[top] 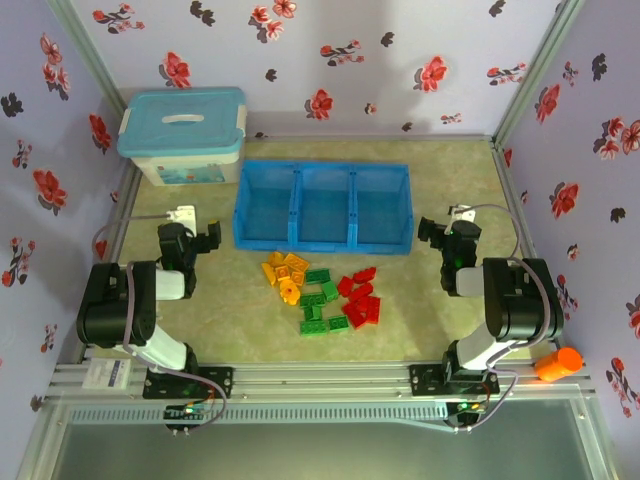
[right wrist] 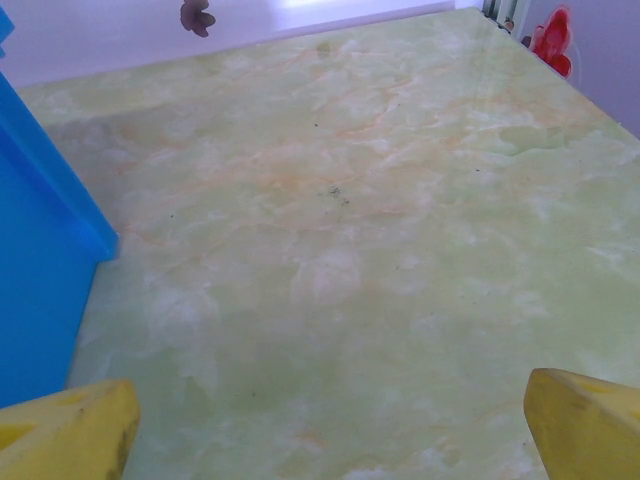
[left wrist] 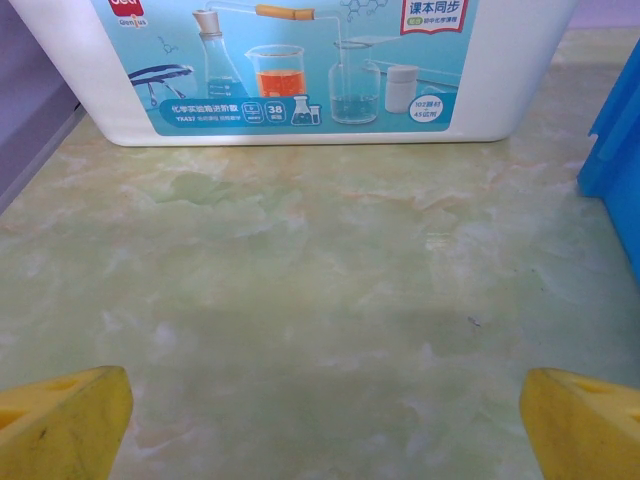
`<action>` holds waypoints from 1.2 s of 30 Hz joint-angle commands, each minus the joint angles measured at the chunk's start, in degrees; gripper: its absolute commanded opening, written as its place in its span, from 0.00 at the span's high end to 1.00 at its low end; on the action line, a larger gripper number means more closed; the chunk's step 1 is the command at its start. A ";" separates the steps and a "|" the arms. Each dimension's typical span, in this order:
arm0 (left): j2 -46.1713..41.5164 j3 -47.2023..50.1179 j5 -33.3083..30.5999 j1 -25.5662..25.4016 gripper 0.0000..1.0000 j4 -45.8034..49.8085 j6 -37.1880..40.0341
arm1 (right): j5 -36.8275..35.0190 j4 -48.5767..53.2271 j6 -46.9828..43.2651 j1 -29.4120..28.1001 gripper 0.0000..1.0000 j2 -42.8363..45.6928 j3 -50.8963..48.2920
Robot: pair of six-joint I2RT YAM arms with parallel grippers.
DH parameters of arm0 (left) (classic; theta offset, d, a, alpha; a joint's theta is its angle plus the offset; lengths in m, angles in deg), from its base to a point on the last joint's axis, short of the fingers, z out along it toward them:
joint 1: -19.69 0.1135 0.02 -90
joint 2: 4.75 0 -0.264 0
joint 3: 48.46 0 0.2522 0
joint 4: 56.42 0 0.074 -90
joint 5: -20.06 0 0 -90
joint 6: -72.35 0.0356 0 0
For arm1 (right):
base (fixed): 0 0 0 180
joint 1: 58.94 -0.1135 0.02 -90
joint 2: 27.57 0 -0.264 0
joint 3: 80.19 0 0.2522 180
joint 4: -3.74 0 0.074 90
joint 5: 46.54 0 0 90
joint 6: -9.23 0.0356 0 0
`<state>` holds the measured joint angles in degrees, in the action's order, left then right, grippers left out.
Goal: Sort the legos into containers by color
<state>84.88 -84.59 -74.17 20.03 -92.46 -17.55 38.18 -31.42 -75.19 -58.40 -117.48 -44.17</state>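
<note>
Sat at the start, left fingers point(left wrist: 60, 425) and right fingers point(right wrist: 65, 435) spread wide and empty (legos point(top: 322, 292) heaped unsorted before the tray point(top: 320, 246)), likely needing next a reach to one brick.

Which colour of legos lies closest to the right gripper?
The red legos, the rightmost cluster, closest to the right gripper; the green legos lie mid-pile, the orange-yellow legos farthest left.

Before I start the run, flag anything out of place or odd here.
Nothing looks spilled or damaged. The legos lie in a loose pile in front of the blue tray. One oddity: an orange object sits at the table's near right corner.
</note>
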 commanded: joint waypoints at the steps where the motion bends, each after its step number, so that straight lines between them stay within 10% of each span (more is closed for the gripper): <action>1: -1.20 -0.73 0.44 0.18 0.00 0.05 -0.59 | 0.62 -1.00 -0.36 -0.10 0.01 0.41 0.54; 5: -1.12 -0.74 -0.35 0.08 0.00 0.04 -0.48 | 0.62 -0.70 -0.40 -0.10 0.01 0.42 0.77; 11: -13.02 -9.69 -25.61 -8.22 0.00 22.95 -2.39 | 3.76 24.10 -2.55 -2.26 0.01 18.57 7.51; 15: -19.19 -20.67 -24.75 -6.79 0.00 47.44 -23.02 | 1.67 38.54 7.64 -3.97 0.01 30.12 12.56; 18: -20.62 -24.43 -9.05 -5.04 0.00 55.27 -29.06 | -11.67 59.15 28.96 -2.65 0.01 33.20 14.07; 20: -21.63 -25.42 -4.00 -7.18 0.00 58.08 -29.88 | -1.04 60.37 27.54 -1.31 0.01 34.14 14.10; 36: -34.01 -22.98 -14.14 -39.56 0.06 82.75 -34.06 | -2.20 87.75 26.85 -18.50 0.01 43.87 22.22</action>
<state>53.45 -109.62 -85.95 -17.76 -16.27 -47.84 35.97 50.32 -49.99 -74.45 -75.82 -22.35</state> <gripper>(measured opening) 0.944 0.993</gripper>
